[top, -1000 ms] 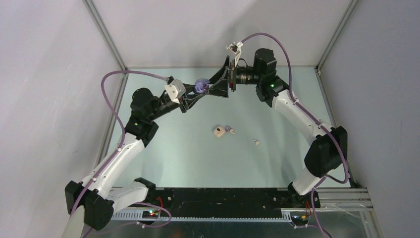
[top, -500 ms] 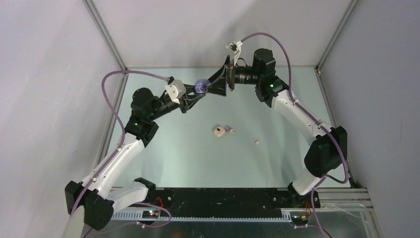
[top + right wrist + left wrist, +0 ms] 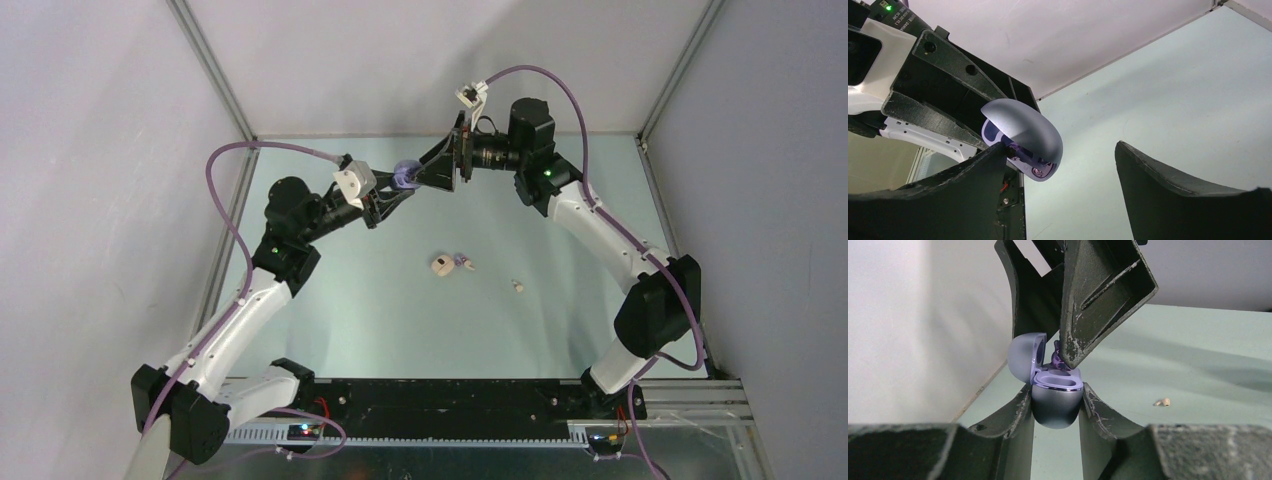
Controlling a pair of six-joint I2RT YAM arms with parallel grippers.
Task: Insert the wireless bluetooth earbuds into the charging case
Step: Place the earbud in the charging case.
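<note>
My left gripper [image 3: 398, 187] is shut on the lavender charging case [image 3: 405, 173], holding it up at the back of the table. In the left wrist view my gripper [image 3: 1057, 405] grips the case body [image 3: 1057, 407], whose lid [image 3: 1024, 357] is open. A lavender earbud [image 3: 1057, 359] sits at the case mouth under one fingertip of my right gripper [image 3: 422, 176]. In the right wrist view my right gripper [image 3: 1062, 147] is open, and its left finger [image 3: 979, 172] touches the case [image 3: 1023, 131].
On the green table [image 3: 560, 330] lie a small round white piece [image 3: 440, 265], a lavender bud [image 3: 461, 261] beside it and a white bud [image 3: 517, 287]. The white bud also shows in the left wrist view [image 3: 1163, 402]. Grey walls and a metal frame enclose the table.
My right wrist has moved sideways and turned slightly, its finger staying at the case mouth. The left gripper and the case have hardly moved.
</note>
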